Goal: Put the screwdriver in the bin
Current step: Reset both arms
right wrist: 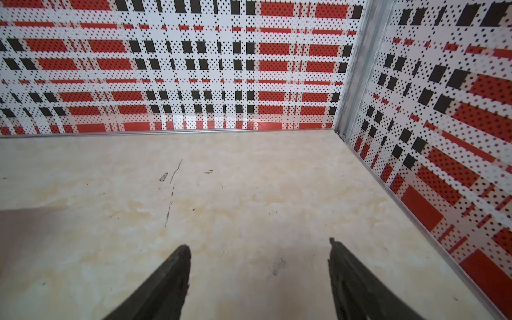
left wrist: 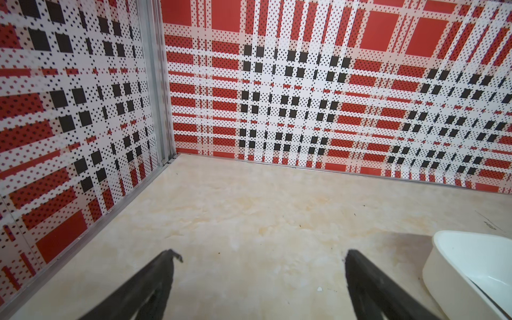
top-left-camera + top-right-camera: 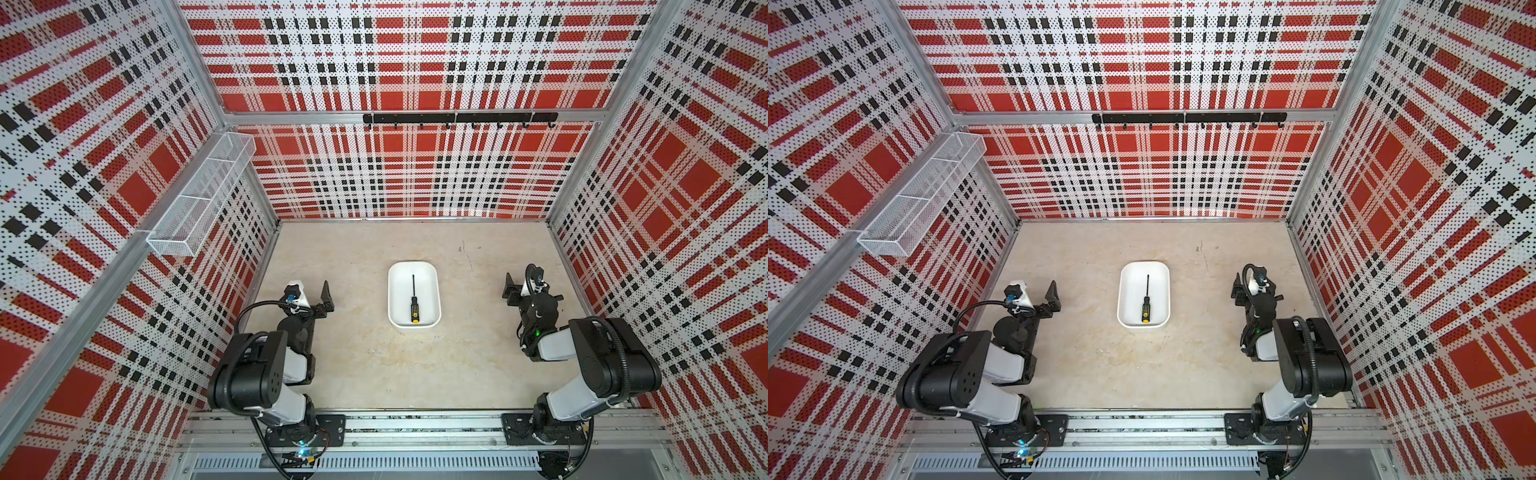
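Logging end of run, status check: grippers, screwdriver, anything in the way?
Left gripper open, empty, off to the side of the bin. Right gripper open, empty. Screwdriver lying flat inside bin, yellow butt toward the arms. Nothing in the way.

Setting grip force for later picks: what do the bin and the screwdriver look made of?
The bin: apparently plastic, smooth white with a soft sheen, moulded rounded corners. The screwdriver: thin black shaft, probably metal; handle black with yellow dots and butt, likely plastic or rubber, too small to tell which.
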